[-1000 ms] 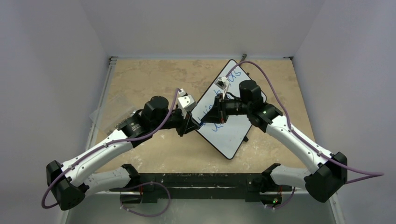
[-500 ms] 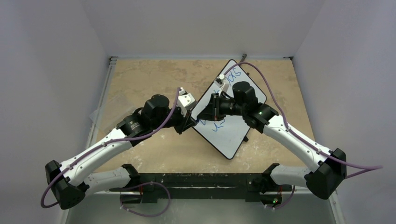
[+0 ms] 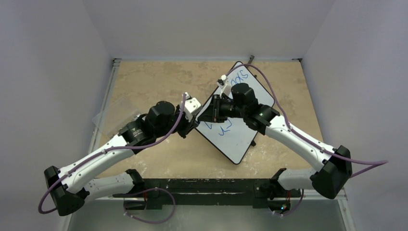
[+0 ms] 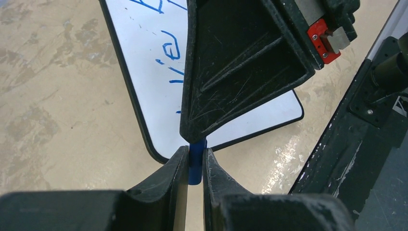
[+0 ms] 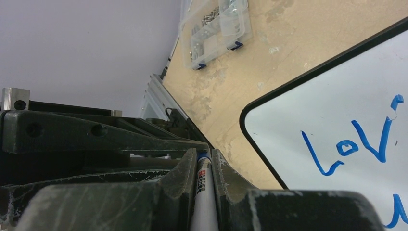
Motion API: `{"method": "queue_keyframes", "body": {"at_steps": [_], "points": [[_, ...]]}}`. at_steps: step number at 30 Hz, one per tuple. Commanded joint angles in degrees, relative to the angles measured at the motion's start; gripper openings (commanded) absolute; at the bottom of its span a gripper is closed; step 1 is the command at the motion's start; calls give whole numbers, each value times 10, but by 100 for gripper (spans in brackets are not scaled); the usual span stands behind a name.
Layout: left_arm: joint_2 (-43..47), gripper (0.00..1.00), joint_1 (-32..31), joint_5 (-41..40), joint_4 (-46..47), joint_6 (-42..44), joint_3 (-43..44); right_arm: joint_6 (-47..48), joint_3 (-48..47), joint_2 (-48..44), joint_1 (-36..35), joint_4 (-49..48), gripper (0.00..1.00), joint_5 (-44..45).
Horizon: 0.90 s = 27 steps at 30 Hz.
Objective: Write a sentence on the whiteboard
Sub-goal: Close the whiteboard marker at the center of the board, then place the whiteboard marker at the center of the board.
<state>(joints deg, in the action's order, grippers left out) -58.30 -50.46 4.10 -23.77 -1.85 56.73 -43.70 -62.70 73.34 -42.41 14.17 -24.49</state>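
Left hand (image 4: 196, 153) pinches a largely hidden blue piece (image 4: 196, 169), perhaps a marker cap.

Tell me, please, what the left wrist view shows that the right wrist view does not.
Only the left wrist view: the left jaws shut on a blue cap, and the black frame. Only the right wrist view: the right jaws shut on a white marker barrel, and a clear parts box. Both: the whiteboard, its blue sentence and the tan table.
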Motion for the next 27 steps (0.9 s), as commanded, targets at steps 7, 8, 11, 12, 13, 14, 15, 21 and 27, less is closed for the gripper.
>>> {"method": "queue_keyframes", "body": {"at_steps": [7, 8, 11, 12, 13, 14, 15, 21, 27], "points": [[45, 42, -14, -24, 93, -4, 36, 14, -46, 13, -43, 0, 0, -60], [50, 46, -14, -31, 82, -4, 36, 16, -45, 10, -43, -4, 0, -66], [69, 55, -13, -34, 56, -16, 41, 24, -45, -1, -43, -10, 0, -79], [76, 56, -13, -21, 48, -23, 47, 27, -45, -5, -43, -10, 0, -81], [85, 57, -13, -4, 39, -29, 52, 31, -46, -11, -43, -8, 0, -83], [94, 58, -13, 12, 28, -33, 57, 33, -47, -15, -43, -7, 0, -87], [106, 58, -13, 23, 18, -38, 61, 36, -48, -19, -44, -5, 0, -93], [141, 58, -13, 73, -55, -57, 86, 100, -71, -47, -43, 27, 0, -103], [140, 57, -13, 117, -100, -62, 113, 133, -92, -62, -42, 29, 0, -105]]}}
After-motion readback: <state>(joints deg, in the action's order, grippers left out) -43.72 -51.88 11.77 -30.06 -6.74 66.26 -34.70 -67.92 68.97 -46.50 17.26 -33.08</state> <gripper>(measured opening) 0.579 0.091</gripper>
